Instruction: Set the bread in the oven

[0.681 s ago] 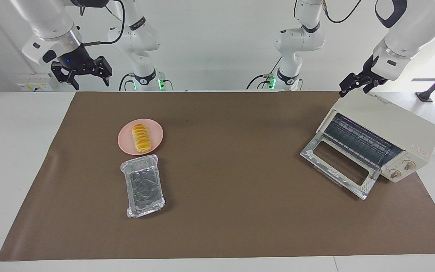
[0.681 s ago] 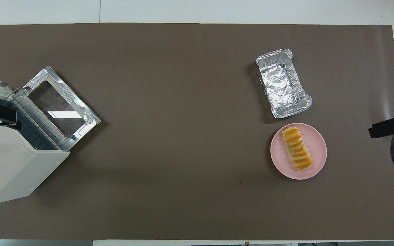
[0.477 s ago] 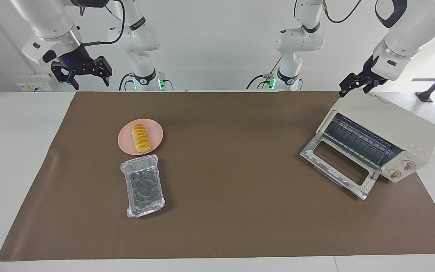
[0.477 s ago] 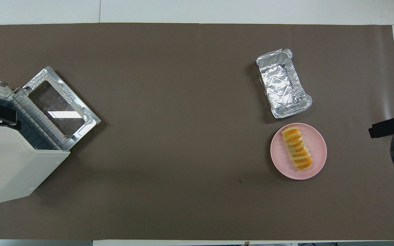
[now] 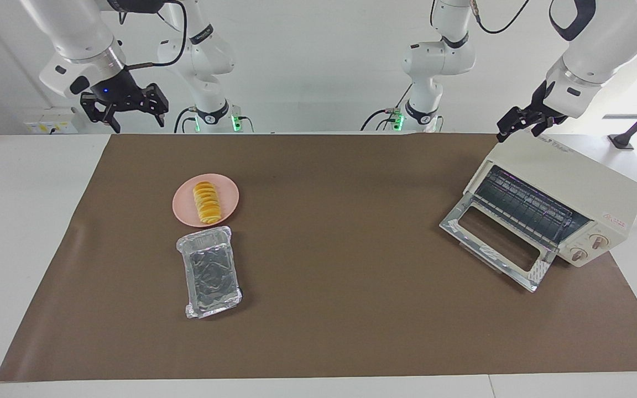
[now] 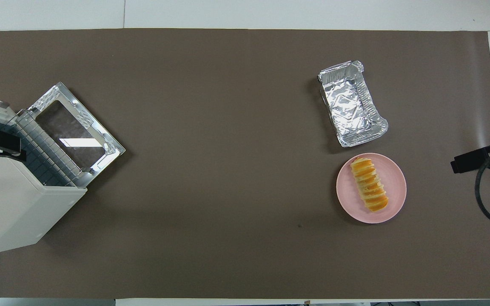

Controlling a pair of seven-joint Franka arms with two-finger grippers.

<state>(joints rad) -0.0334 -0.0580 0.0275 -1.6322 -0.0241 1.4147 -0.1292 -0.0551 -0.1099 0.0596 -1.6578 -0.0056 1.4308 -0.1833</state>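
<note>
Brown mat (image 5: 351, 309) across the table. Oven (image 5: 567, 193) at the left arm's end, glass door (image 5: 498, 249) dropped flat, wire rack visible inside. Foil tray (image 5: 210, 272) toward the right arm's end, empty, just beside the pink plate (image 5: 229, 207) and farther from the robots. Bread (image 5: 207, 203) lying on that plate, untouched. Nothing between plate and oven but bare mat.

Right gripper (image 5: 124, 110) raised over the middle of the mat's short edge near its base, jaws spread, holding nothing; shifted slightly toward the plate since the earlier frames. Left gripper (image 5: 523, 122) hanging over the oven's top corner, jaws released, empty, waiting, unmoved.
</note>
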